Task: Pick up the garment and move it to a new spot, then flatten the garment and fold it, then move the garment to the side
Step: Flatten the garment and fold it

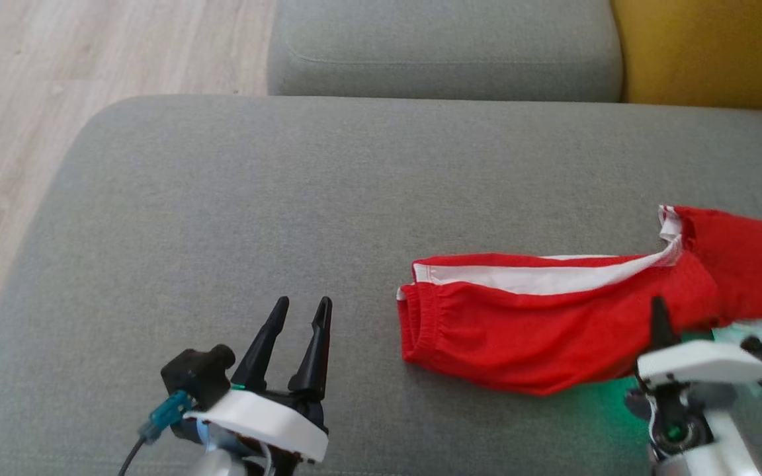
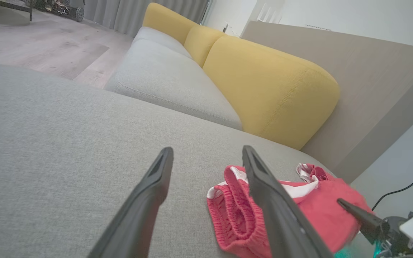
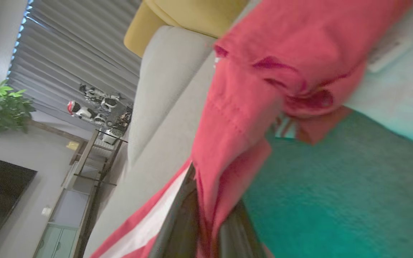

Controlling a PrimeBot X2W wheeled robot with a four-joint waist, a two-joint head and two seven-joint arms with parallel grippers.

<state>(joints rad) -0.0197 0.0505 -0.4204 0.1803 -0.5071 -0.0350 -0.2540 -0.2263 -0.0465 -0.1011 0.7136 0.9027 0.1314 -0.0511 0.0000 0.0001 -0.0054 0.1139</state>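
Red white-striped cloth shorts [image 1: 553,330] lie on the grey fabric sofa cushion [image 1: 222,198], near edge clenched in the right pincer [image 1: 657,317]; left pincer [image 1: 301,305] released, well left of them

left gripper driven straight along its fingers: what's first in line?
Likely the bare grey seat cushion; the left gripper points past the red garment, which lies to its right. Depth is unclear.

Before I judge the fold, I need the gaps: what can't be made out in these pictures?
1. Garment: its far right is cut off by the head view's edge, and the right arm covers its lower corner.
2. Right end effector: cloth wraps the fingertips in the right wrist view.
3. Shelf items: too small and blurred in the right wrist view.
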